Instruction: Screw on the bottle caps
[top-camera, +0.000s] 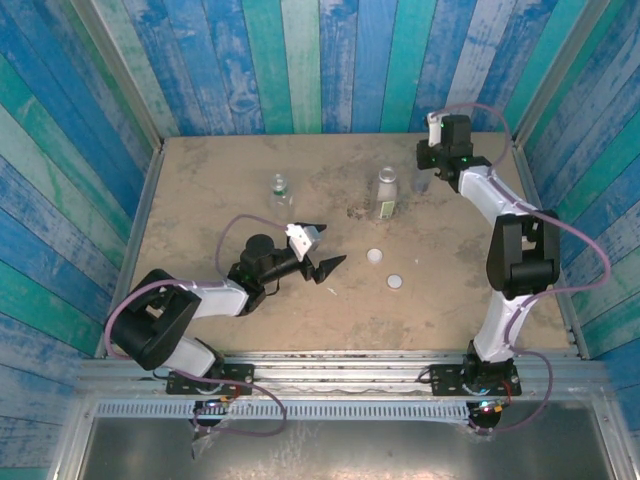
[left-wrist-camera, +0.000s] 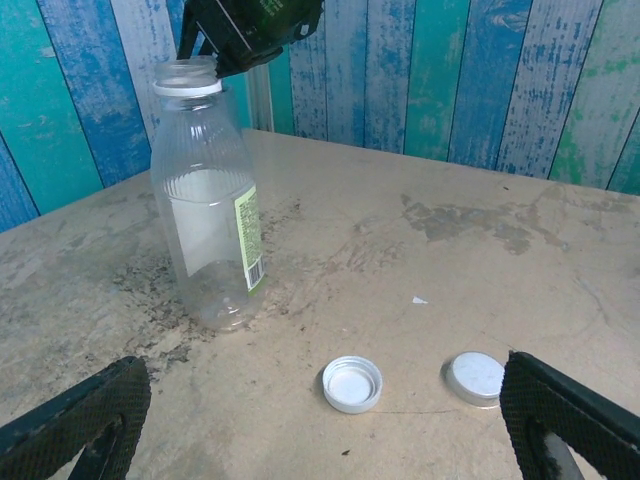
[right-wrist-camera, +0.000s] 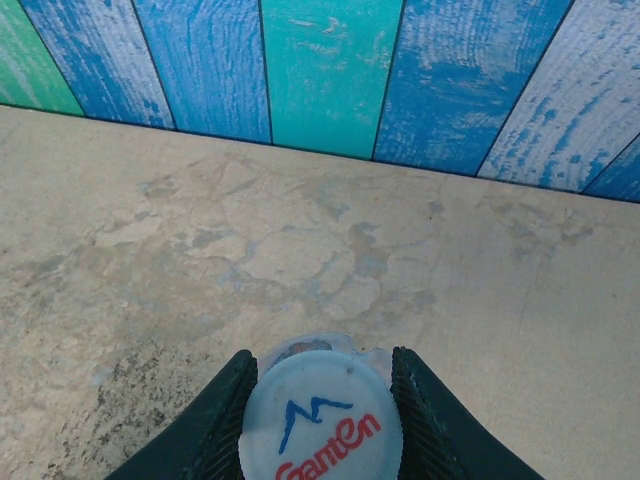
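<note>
Black right tool (right-wrist-camera: 322, 390) set narrow on printed white cap (right-wrist-camera: 320, 435), pads (right-wrist-camera: 225, 420) flanking rim; I judge grip suits twisting cap onto bottle beneath (top-camera: 421, 184), far right of tabletop (top-camera: 200, 230). Left tool (top-camera: 330, 247) wide, empty, raised, facing upturned cap (left-wrist-camera: 352, 384), second cap (left-wrist-camera: 474, 378), uncapped labelled bottle (left-wrist-camera: 205, 230); I read it as staged for pickup. Right wrist view confirms cap grip; top view adds short bottle (top-camera: 279, 187).

Bottle cap (right-wrist-camera: 320, 425) — red "Ganten" lettering, blue peak mark above it

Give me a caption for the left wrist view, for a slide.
Left gripper, jaws wide open, faces two loose white caps beside an uncapped clear bottle on the table.
</note>
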